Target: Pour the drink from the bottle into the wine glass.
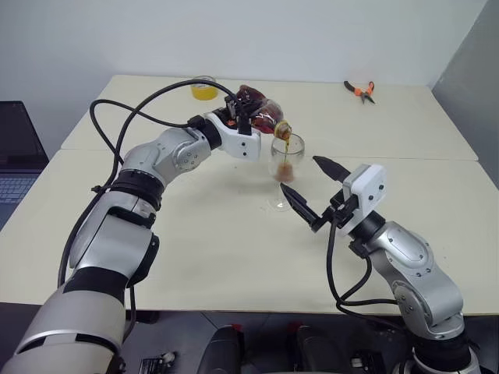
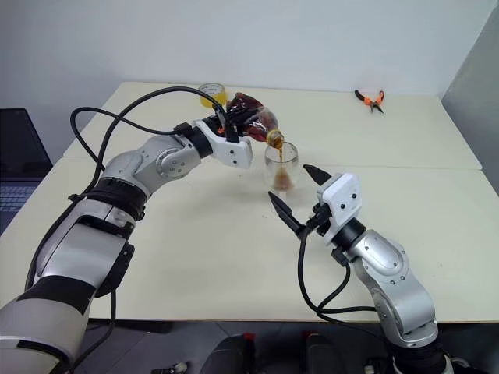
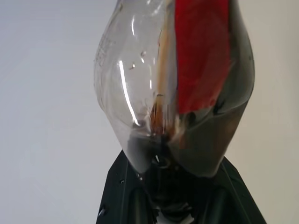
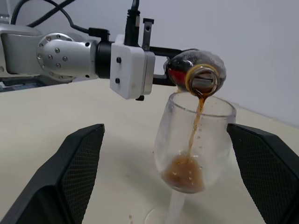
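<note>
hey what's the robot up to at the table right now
The robot is pouring a drink. Its left gripper holds a small plastic bottle tipped over a wine glass on the table, and a thin dark stream runs from the bottle's mouth into the bowl, where a little has pooled. The right gripper is open, one finger on either side of the glass, not touching it.

A pale table [image 1: 195, 257] bears the wine glass [image 1: 285, 167], a yellow tape roll [image 1: 204, 89] and orange-handled pliers [image 1: 360, 90].
</note>
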You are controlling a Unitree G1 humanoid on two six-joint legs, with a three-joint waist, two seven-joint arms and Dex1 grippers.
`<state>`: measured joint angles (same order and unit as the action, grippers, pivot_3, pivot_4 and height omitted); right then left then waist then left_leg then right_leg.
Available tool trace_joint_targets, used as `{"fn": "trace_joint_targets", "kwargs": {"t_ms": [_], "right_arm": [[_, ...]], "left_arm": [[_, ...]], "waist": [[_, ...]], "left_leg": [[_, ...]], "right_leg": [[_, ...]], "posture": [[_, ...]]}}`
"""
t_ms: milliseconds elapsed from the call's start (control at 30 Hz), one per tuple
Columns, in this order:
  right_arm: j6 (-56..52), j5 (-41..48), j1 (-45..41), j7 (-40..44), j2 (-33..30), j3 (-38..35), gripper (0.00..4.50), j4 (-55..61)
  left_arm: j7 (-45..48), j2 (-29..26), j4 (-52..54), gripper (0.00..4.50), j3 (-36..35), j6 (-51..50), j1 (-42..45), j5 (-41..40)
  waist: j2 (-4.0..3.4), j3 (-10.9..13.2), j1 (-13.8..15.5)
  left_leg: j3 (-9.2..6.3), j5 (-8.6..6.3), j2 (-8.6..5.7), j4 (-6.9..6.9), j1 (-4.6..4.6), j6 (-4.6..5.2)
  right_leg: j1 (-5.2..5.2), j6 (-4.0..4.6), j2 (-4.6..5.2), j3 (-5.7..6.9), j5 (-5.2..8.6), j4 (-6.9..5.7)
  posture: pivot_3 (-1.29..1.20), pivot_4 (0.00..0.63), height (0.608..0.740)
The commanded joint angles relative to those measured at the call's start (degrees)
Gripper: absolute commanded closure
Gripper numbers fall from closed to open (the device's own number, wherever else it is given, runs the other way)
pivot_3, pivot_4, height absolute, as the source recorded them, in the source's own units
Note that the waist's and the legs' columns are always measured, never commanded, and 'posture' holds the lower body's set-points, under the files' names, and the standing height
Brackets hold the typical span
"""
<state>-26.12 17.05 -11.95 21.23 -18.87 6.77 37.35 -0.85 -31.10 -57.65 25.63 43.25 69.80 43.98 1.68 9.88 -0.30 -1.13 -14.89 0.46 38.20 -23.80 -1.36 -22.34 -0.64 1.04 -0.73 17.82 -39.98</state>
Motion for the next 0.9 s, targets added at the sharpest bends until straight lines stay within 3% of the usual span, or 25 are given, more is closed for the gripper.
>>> {"fn": "trace_joint_targets", "kwargs": {"t_ms": [33, 900], "right_arm": [[1.66, -0.04, 0.56, 0.35, 0.0, -0.61, 0.0, 1.16], [1.26, -0.18, 2.02, 0.45, 0.03, 0.02, 0.0, 0.84]], "left_arm": [[-1.87, -0.85, 0.41, 3.89, -0.09, 0.58, 2.9, 0.14], [-4.8, -1.73, -2.06, 3.89, 1.4, 1.52, 6.1, 2.11]], "waist": [[0.0, 0.0, 0.0], [0.0, 0.0, 0.0]], "left_leg": [[0.0, 0.0, 0.0, 0.0, 0.0, 0.0], [0.01, 0.02, 0.0, 0.03, 0.0, -0.04]], "right_leg": [[0.0, 0.0, 0.0, 0.0, 0.0, 0.0], [0.0, 0.0, 0.0, 0.02, 0.0, -0.01]], "posture": [[0.0, 0.15, 0.74], [0.0, 0.15, 0.74]]}}
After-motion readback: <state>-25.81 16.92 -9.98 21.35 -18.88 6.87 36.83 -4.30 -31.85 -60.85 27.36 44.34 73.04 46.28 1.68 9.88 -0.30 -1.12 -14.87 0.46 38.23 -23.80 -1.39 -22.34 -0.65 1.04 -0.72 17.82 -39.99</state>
